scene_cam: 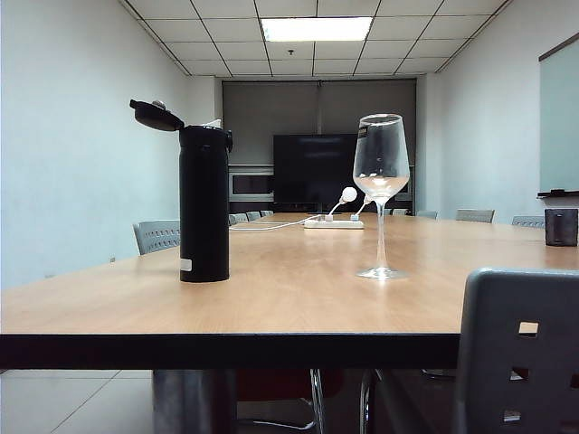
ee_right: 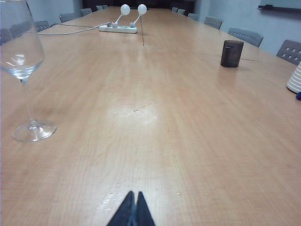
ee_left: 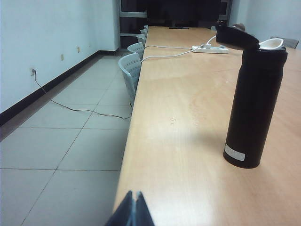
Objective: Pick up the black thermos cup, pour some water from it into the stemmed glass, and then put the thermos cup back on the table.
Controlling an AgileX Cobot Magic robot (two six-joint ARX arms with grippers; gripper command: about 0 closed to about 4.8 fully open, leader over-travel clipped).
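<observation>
Thermos cup [scene_cam: 204, 206] sat lid-open; my left pincer [ee_left: 134, 197] and right pincer [ee_right: 133, 197] were both together, so a clumsy grab risked spilling, or toppling the stemmed glass [scene_cam: 381, 176].

On the table [scene_cam: 271, 298] stood 1 black thermos cup [scene_cam: 204, 203], 1 stemmed glass [scene_cam: 381, 194], 1 small dark cup [ee_right: 232, 53] and 1 white power strip [ee_right: 117, 28] with 2 round white plugs [ee_right: 125, 9] in it. 1 stack of white cups [ee_right: 296, 78] showed at the table's edge. 2 grippers were in view, the left gripper [ee_left: 133, 212] and the right gripper [ee_right: 132, 211], both closed and empty. 1 ceiling light [scene_cam: 317, 28] was lit.
</observation>
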